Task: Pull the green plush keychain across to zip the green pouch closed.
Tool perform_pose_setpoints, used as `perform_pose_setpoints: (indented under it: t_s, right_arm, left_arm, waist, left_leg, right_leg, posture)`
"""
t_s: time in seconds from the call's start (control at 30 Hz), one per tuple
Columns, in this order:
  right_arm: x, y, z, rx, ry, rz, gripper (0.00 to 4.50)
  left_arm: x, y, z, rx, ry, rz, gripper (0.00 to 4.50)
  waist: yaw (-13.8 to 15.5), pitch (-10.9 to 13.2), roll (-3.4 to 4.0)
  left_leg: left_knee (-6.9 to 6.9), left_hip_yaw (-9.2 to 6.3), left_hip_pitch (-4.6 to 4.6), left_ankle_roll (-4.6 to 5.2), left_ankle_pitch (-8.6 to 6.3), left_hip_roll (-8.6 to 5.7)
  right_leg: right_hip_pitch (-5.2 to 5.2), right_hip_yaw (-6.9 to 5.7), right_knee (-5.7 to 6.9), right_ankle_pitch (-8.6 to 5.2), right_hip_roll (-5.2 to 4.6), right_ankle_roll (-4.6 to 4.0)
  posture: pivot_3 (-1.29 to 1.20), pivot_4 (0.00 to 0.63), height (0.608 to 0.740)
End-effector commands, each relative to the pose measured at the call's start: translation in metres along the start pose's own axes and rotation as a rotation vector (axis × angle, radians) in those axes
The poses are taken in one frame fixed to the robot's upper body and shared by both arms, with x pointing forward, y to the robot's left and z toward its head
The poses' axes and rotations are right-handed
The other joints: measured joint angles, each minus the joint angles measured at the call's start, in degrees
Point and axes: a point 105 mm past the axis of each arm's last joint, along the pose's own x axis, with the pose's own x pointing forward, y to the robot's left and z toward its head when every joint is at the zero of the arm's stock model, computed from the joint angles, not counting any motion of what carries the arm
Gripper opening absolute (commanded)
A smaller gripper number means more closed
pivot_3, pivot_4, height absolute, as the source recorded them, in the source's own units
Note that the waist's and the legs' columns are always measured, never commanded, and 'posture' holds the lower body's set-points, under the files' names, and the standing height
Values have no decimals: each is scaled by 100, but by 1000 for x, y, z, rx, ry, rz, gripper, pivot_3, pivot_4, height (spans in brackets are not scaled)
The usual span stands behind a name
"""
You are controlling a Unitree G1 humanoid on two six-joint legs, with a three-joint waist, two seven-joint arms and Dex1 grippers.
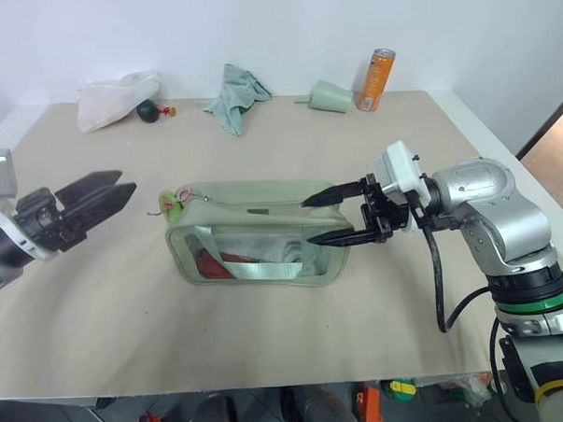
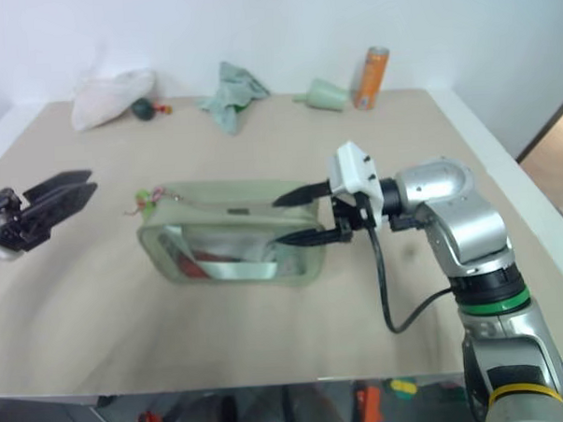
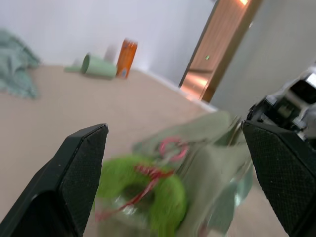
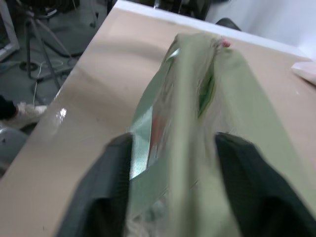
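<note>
- Standing on the beige table point(image 1: 99, 303), the pouch point(image 1: 254, 233) sits near the middle with its clear front panel facing the camera.
- The keychain point(image 1: 177, 200) lies at the pouch's upper corner on the robot's left, its reddish cord trailing onto the tabletop.
- The right gripper point(image 1: 330, 215) reaches in from the right, pointing left, at the pouch's right end. One finger lies along the top edge and the other along the front face, with a plain gap between them.
- The right wrist view shows the two fingers point(image 4: 106, 187) straddling the pouch end, one on each side. Whether they press on the fabric cannot be told.
- The left gripper point(image 1: 108, 192) hangs to the left of the pouch, apart from it, jaws spread wide and holding nothing.
- The left wrist view shows the keychain as a lime-green fuzzy ring with a red cord and a small ring, seen between the spread fingers point(image 3: 81, 168). This detail is too small to read in the head views.
- The same view also takes in a doorway at the far right.
- Red and pale contents show through the panel; what they are cannot be made out.
- Along the far edge lie a white bag point(image 1: 116, 97), a dark green ball point(image 1: 147, 110), a teal rag point(image 1: 234, 93), a pale green cup point(image 1: 331, 97) on its side and an orange can point(image 1: 376, 80) standing upright.
</note>
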Motion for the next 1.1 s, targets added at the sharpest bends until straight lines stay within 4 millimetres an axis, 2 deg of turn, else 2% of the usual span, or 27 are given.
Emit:
perform_pose_setpoints:
  t_s: [0.03,0.07,0.2,0.33,0.6,0.7,0.93,1.1]
  right_arm:
    - [-7,0,14,-53,-4,-25,4226]
    - [-7,1,13,-51,1,-22,4472]
    - [-7,4,13,-51,2,-21,4472]
    - [-10,8,12,-43,21,-15,4472]
    - [-44,10,3,14,108,-111,4472]
    - [-47,15,-7,33,150,-121,4472]
    - [-39,19,-24,66,164,-130,4472]
    - [-30,20,-24,73,129,-124,4472]
  left_arm:
    - [-2,7,-2,28,27,32,4500]
    - [-3,10,-4,26,38,42,4500]
    - [-2,24,-14,9,70,99,4500]
    - [1,25,-15,-11,60,90,4500]
    - [2,21,-7,-19,20,58,4500]
    - [2,14,-2,-20,9,14,4500]
    - [19,-22,7,53,51,-175,4500]
    - [27,-45,16,141,82,-278,4500]
  waist:
    - [5,0,0]
    - [7,0,0]
    - [8,0,-1]
    - [6,0,-1]
    - [10,-1,-1]
    - [6,-1,-2]
    - [-1,-1,-2]
    - [-2,-1,-2]
  left_leg:
    - [0,0,0,0,0,0]
    - [0,0,-1,0,0,-2]
    - [0,1,-1,0,0,-5]
    - [0,1,-4,1,0,-5]
    - [0,-1,-7,3,-2,-10]
    - [0,-2,-5,3,-2,-9]
    - [1,-3,-4,2,-1,-7]
    - [0,-1,-5,2,-1,-9]
  right_leg:
    - [0,0,0,0,0,0]
    - [0,0,0,0,-1,0]
    - [1,2,0,0,-3,1]
    - [-1,2,-1,0,-4,1]
    - [-1,3,-2,-2,-8,4]
    - [0,2,-2,-2,-7,4]
    - [0,1,-2,-1,-4,6]
    - [0,5,-2,-2,-4,8]
  posture:
    - [0,150,740]
    - [0,150,740]
    - [0,150,740]
    - [0,150,740]
    - [0,150,740]
    - [0,150,740]
    - [0,150,740]
    - [0,150,740]
